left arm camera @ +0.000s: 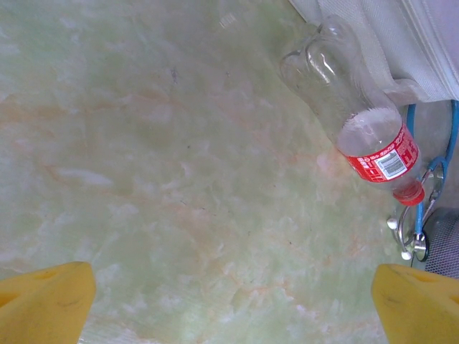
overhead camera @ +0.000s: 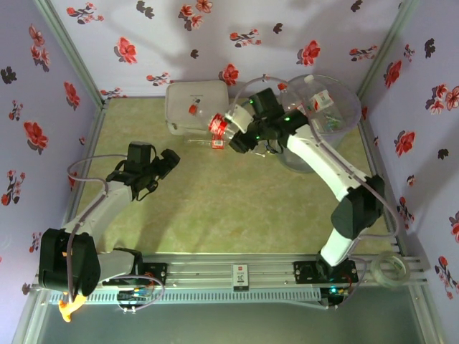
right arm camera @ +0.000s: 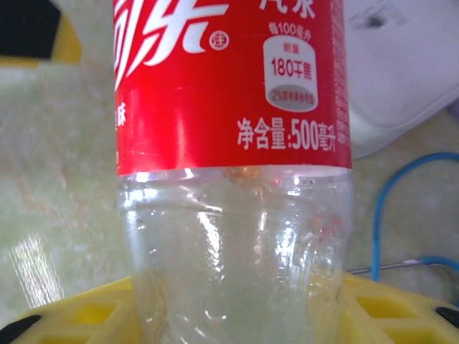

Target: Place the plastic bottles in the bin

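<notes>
My right gripper (overhead camera: 231, 130) (right arm camera: 237, 312) is shut on a clear plastic bottle (overhead camera: 218, 125) (right arm camera: 233, 107) with a red label, held above the table just in front of the white case. Its yellow fingers (right arm camera: 401, 315) press the bottle's clear lower body from both sides. A second clear bottle (left arm camera: 358, 122) (overhead camera: 206, 143) with a red label and red cap lies on the table beside the case. The translucent bin (overhead camera: 353, 100) stands at the back right behind the right arm, with a few bottles (overhead camera: 326, 118) inside. My left gripper (overhead camera: 169, 163) (left arm camera: 233, 301) hangs open over bare table, left of the lying bottle.
The white rectangular case (overhead camera: 193, 100) (left arm camera: 423, 43) sits at the back centre. A blue stethoscope lies near the lying bottle's cap. Flowered walls close in the table on three sides. A tape roll (overhead camera: 391, 271) rests by the right arm's base.
</notes>
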